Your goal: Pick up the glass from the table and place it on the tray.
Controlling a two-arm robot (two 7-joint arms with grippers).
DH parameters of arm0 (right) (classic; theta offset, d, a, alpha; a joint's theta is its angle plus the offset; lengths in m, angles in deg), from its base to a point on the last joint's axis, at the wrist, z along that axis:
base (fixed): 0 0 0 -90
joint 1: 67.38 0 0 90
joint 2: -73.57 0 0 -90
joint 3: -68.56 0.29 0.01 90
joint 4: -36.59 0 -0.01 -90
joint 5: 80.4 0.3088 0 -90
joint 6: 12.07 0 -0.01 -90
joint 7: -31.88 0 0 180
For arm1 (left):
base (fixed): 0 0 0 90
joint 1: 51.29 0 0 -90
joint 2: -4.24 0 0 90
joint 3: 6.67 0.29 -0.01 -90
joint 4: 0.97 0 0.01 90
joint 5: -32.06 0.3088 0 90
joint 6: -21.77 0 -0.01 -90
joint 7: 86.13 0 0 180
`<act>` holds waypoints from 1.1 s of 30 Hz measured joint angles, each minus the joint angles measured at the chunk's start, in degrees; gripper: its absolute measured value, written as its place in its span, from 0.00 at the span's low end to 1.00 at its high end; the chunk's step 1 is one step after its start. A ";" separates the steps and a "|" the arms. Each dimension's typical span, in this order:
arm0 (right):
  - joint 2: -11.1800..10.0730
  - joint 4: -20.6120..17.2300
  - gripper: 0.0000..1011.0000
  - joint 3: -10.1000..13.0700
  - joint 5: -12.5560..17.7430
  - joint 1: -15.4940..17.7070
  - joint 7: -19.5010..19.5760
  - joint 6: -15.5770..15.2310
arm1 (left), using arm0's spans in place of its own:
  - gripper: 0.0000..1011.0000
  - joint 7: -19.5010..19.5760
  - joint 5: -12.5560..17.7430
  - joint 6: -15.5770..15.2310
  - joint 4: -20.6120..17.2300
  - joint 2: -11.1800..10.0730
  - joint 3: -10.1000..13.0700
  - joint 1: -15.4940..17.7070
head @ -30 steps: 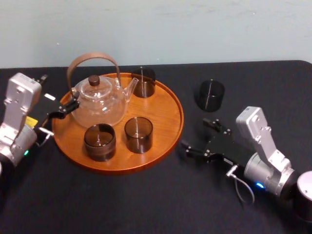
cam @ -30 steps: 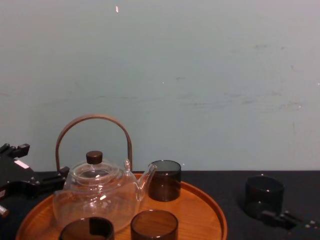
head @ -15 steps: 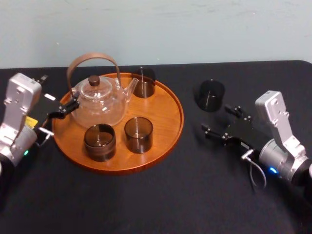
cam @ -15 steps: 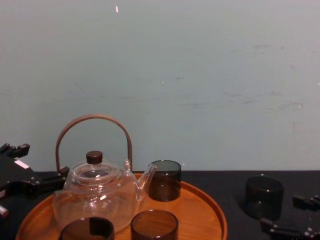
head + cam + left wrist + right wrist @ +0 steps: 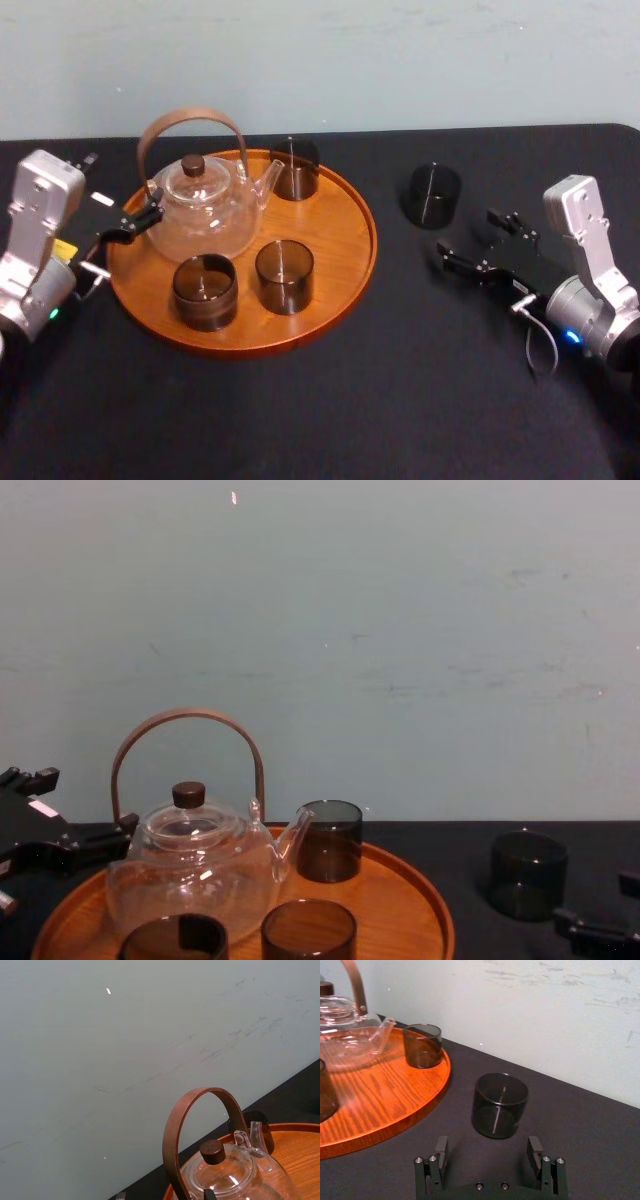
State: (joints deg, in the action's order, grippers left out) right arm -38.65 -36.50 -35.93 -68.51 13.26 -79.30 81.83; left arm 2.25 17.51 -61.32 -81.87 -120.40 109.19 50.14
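Head view: right end effector (image 5: 466, 233) spread, facing glass (image 5: 432, 195).

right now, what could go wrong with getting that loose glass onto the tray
1. The open right claw sits short of the glass; an off-centre approach could knock it over.
2. The tray already holds a teapot and three glasses, so setting down might bump one.
3. The left claw sits beside the teapot.

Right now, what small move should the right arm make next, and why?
Probably ease the right tool forward around the dark glass: its jaws stand open, wider than the glass, which sits on the table just ahead. The left tool sits by the tray.
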 joint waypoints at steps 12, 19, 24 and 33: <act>1.48 3.54 0.99 0.00 -0.86 -3.63 -0.18 -0.45 | 1.00 0.00 0.00 0.00 0.00 0.00 0.00 0.00; 2.66 6.47 0.99 -0.68 -1.57 -6.68 -0.57 -0.56 | 1.00 0.00 0.00 0.00 0.00 0.00 0.00 0.00; 3.70 9.36 0.99 -1.19 -2.04 -9.04 -0.64 -0.55 | 1.00 0.00 0.00 0.00 0.00 0.00 0.00 0.00; 5.46 15.71 0.99 -1.89 -2.85 -13.09 -0.98 0.23 | 1.00 0.00 0.00 0.00 0.00 0.00 0.00 0.00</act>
State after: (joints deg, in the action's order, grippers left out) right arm -33.19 -20.79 -37.82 -71.36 0.18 -80.28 82.06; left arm 2.25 17.51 -61.32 -81.87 -120.40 109.19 50.14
